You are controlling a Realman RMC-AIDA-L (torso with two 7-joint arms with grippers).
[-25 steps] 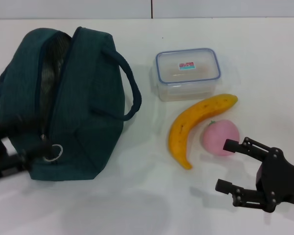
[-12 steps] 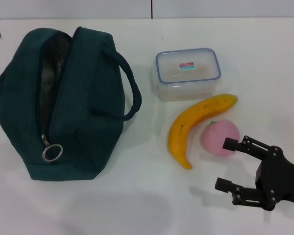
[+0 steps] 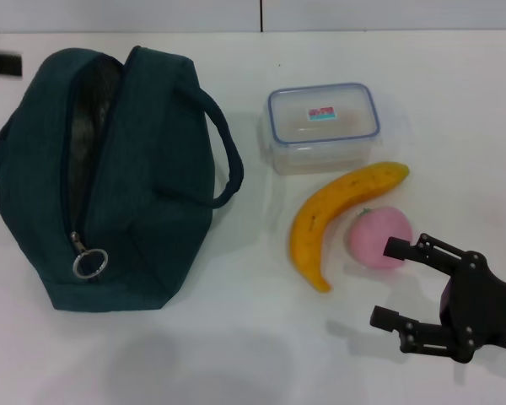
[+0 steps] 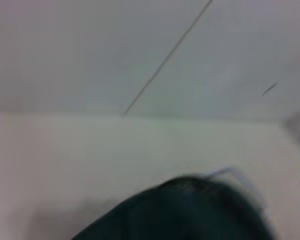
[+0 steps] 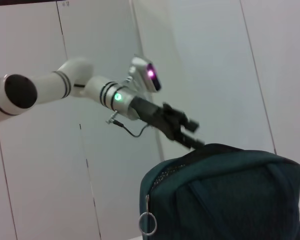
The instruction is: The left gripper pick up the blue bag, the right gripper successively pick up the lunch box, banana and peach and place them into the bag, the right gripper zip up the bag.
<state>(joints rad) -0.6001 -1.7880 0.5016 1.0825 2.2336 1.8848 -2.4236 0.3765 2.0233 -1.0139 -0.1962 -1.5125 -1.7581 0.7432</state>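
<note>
Fingers on the right gripper (image 3: 386, 283), a black two-fingered metal claw, stand wide apart with nothing between them, low over the white tabletop (image 3: 236, 354), the upper tip just beside the round pink peach (image 3: 378, 237). The long curved yellow banana (image 3: 333, 215) lies against the peach, and the clear rectangular lunch box with its blue-rimmed lid (image 3: 323, 127) sits just beyond. The large dark teal fabric bag (image 3: 110, 177) stands upright, unzipped, nothing in it that I can see.

I'd say the first step is in hand: the bag is not yet grasped. The left gripper (image 5: 180, 130) needs to come down onto a handle or rim.

Only the right wrist view shows that gripper, raised above the bag's top; the head view catches just a dark scrap at its far left edge. Its fingers are parted.
</note>
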